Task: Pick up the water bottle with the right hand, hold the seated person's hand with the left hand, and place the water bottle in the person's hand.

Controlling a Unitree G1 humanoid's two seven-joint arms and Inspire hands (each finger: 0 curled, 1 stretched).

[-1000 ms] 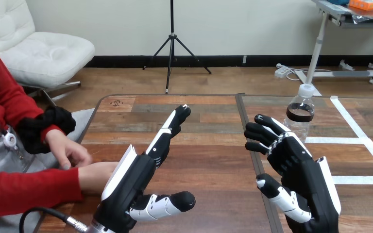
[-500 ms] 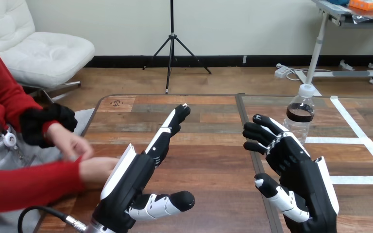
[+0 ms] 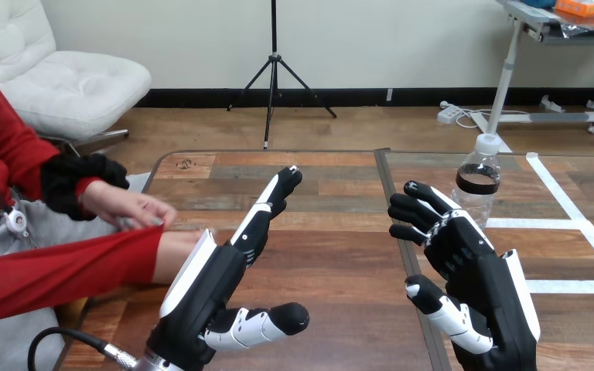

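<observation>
Water bottle (image 3: 478, 182) upright, untouched. Our right hand (image 3: 476, 267) near bottle, fingers spread, empty; left hand (image 3: 210, 292) likewise. We should close round mid-body, squarely, avoid tipping.

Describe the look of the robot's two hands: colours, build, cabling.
The left robot hand is black with a white shell on its back and black-and-white jointed fingers; a black cable loops to its silver wrist. The right robot hand matches: black, white back shell, black-and-white thumb.
</observation>
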